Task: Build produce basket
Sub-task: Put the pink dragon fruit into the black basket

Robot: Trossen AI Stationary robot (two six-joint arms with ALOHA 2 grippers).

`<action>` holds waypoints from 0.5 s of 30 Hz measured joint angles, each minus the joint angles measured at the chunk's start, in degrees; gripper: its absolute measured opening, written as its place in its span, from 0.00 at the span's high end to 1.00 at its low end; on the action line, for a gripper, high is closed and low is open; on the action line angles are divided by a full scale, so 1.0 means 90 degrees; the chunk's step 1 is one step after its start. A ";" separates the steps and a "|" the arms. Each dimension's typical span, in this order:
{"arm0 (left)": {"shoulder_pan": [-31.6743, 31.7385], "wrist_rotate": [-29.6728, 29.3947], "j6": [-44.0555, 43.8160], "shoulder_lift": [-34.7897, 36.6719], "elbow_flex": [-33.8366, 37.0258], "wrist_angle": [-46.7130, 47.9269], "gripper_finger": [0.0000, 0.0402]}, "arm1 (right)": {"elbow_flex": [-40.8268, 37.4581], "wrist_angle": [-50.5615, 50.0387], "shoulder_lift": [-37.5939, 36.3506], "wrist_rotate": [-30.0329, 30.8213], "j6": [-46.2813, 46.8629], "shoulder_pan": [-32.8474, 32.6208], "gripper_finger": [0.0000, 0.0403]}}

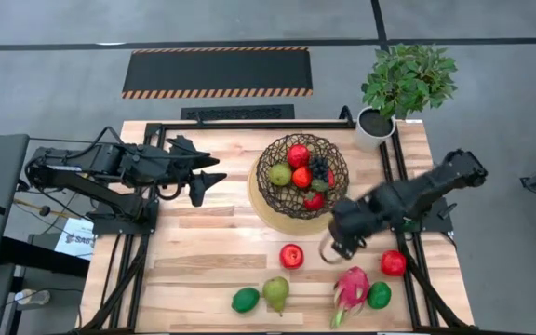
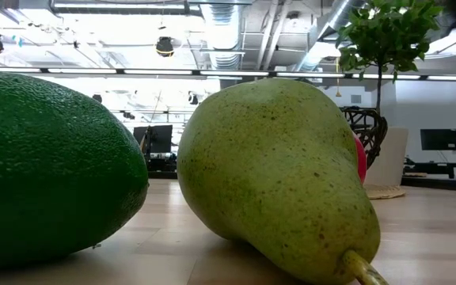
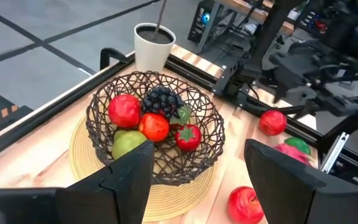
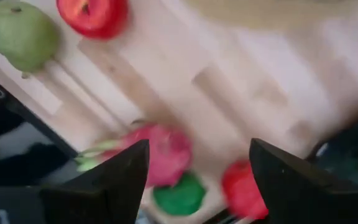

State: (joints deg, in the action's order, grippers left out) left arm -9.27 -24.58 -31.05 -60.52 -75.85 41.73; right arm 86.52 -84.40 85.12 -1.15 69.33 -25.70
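The basket (image 1: 301, 177) stands on its tan disc at the table's far middle. It holds red apples, a green pear (image 3: 128, 142) and dark grapes (image 3: 160, 99). On the near part of the table lie two red apples (image 1: 291, 255) (image 1: 393, 262), a dragon fruit (image 1: 350, 288), two limes (image 1: 245, 300) (image 1: 378, 295) and a pear (image 1: 275, 292). My right gripper (image 1: 333, 247) points down above bare wood between the basket and the dragon fruit (image 4: 160, 152), open and empty. My left gripper (image 1: 203, 181) hovers left of the basket (image 3: 154, 124), open and empty.
A potted plant (image 1: 403, 88) in a white pot stands at the far right corner. Black frame rails run along the table's left, right and far edges. In the low view a lime (image 2: 46, 166) and the pear (image 2: 279, 182) fill the foreground.
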 joint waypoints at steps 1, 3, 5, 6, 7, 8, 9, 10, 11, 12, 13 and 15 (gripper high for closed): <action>-0.0001 0.0000 0.0018 0.0001 0.0000 -0.0002 0.41 | 0.0001 0.0027 0.0023 0.0000 0.0514 -0.0234 0.27; -0.0001 0.0005 0.0022 -0.0002 0.0000 -0.0002 0.41 | -0.0002 0.0088 0.0068 -0.0002 0.1537 -0.0672 0.27; -0.0001 0.0002 0.0027 -0.0002 0.0000 -0.0002 0.41 | -0.0002 0.0186 0.0074 0.0010 0.2567 -0.1079 0.27; 0.0000 0.0002 0.0027 -0.0002 0.0000 -0.0002 0.41 | 0.0002 0.0197 0.0098 0.0063 0.3078 -0.1252 0.27; 0.0002 0.0002 0.0028 -0.0002 0.0000 -0.0002 0.41 | 0.0000 0.0213 0.0126 0.0144 0.3621 -0.1431 0.27; 0.0001 0.0002 0.0040 -0.0002 0.0000 -0.0002 0.41 | -0.0004 0.0239 0.0148 0.0241 0.4098 -0.1626 0.27; 0.0000 0.0002 0.0066 -0.0002 0.0000 -0.0002 0.41 | -0.0006 0.0278 0.0162 0.0306 0.4536 -0.1812 0.27; -0.0001 0.0002 0.0103 -0.0002 0.0000 -0.0002 0.41 | 0.0002 0.0316 0.0210 0.0321 0.4909 -0.1961 0.27; 0.0002 0.0002 0.0144 -0.0002 0.0000 -0.0004 0.41 | 0.0010 0.0331 0.0281 0.0325 0.5237 -0.2075 0.27; 0.0000 0.0004 0.0178 -0.0005 0.0000 -0.0003 0.41 | 0.0003 0.0343 0.0373 0.0338 0.5560 -0.2218 0.27; 0.0002 0.0005 0.0221 -0.0006 0.0000 -0.0004 0.41 | -0.0005 0.0382 0.0476 0.0342 0.5861 -0.2365 0.27; 0.0030 0.0016 0.0298 -0.0010 0.0000 -0.0008 0.41 | -0.0005 0.0586 0.0664 0.0342 0.6335 -0.2573 0.27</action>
State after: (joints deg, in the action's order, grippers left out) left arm -9.00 -24.44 -28.37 -60.61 -75.85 41.66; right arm 86.48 -79.12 91.10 1.93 126.34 -48.85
